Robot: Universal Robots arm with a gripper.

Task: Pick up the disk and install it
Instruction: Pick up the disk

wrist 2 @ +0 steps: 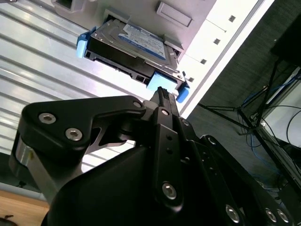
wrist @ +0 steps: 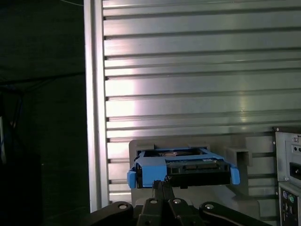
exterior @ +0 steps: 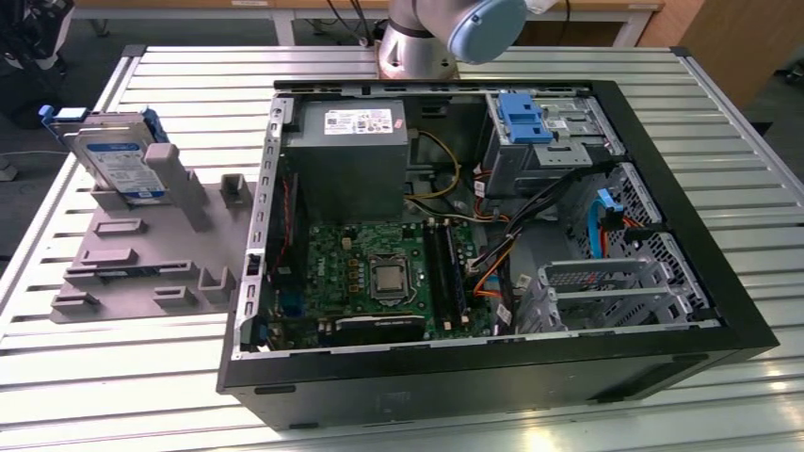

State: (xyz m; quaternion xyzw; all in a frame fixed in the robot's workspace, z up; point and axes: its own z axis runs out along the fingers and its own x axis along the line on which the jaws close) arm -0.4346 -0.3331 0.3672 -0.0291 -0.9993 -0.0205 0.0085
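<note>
The disk (exterior: 116,160) is a silver drive with a white-and-blue label in a blue plastic frame. It stands on edge in a grey holder (exterior: 138,254) at the exterior view's left. In both wrist views my gripper (wrist 2: 162,92) (wrist: 162,185) is shut, its two black fingers pressed together with nothing between them. The fingertips point at the disk (wrist 2: 134,40) (wrist: 188,167) and line up with its blue frame. A gap remains between them and the disk; I cannot tell how large.
An open computer case (exterior: 490,372) lies on the slatted metal table (exterior: 188,75). Inside are a grey power-supply box (exterior: 349,151), a green motherboard (exterior: 377,273), cables, and a blue bracket (exterior: 525,118) in the drive bay. The arm's base (exterior: 421,42) stands behind the case.
</note>
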